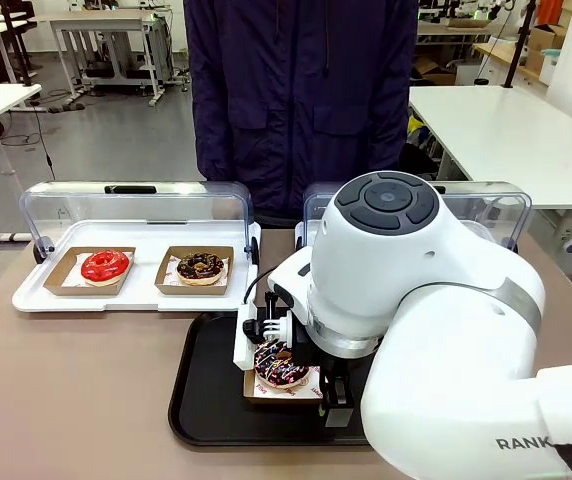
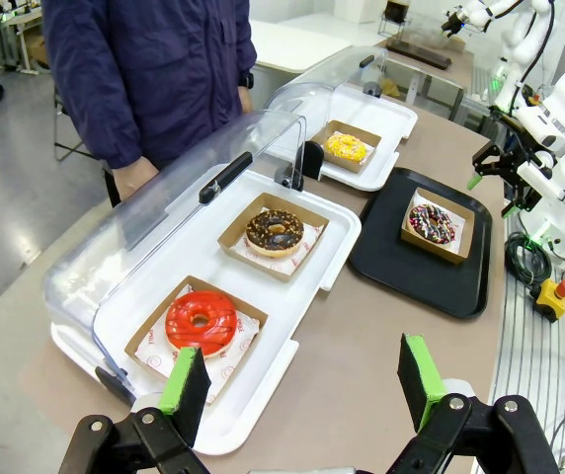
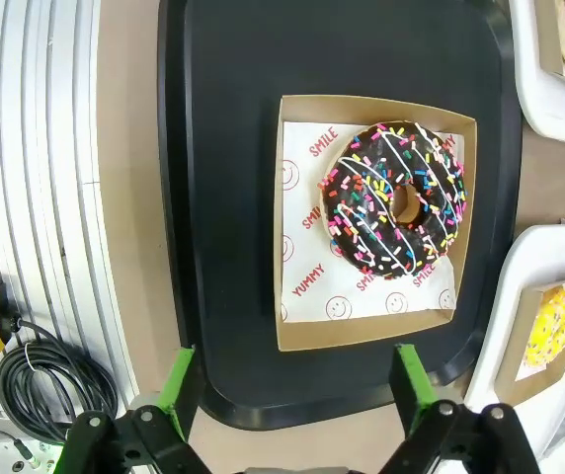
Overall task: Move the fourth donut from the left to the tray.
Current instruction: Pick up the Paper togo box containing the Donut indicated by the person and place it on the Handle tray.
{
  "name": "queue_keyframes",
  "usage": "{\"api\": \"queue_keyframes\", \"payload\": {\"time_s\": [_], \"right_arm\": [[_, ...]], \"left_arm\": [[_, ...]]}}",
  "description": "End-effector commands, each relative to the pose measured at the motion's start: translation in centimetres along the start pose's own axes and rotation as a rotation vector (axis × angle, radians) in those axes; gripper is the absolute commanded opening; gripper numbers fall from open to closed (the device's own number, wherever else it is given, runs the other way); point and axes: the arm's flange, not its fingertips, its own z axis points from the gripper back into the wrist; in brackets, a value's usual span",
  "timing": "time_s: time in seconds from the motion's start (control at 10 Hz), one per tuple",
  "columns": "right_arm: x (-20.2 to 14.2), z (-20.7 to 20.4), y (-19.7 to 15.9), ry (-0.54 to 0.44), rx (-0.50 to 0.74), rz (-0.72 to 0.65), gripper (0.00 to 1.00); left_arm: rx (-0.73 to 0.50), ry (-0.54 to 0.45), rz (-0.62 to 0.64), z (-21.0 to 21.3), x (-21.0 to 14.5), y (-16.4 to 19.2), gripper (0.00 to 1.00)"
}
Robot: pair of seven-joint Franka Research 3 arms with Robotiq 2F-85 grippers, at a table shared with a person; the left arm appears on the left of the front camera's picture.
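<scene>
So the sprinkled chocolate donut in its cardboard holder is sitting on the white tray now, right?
Not quite. The sprinkled chocolate donut in its cardboard holder sits on the black tray, not a white one; the right wrist view shows it plainly.

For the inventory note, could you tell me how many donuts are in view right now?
4: red-glazed donut and chocolate donut with tan crumbs in the near white tray, yellow donut in the far white tray, sprinkled chocolate donut on the black tray.
</scene>
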Motion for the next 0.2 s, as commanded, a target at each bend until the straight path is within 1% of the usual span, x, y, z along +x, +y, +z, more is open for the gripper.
{"api": "queue_keyframes", "payload": {"time_s": [0.0, 0.1], "right_arm": [[0.23, -0.07, 0.07, -0.005, -0.012, -0.018, 1.0], [0.23, -0.07, 0.07, -0.005, -0.012, -0.018, 1.0]], "left_arm": [[-0.003, -0.006, -0.006, -0.03, 0.16, -0.16, 1.0], [-0.003, -0.006, -0.006, -0.03, 0.16, -0.16, 1.0]]}}
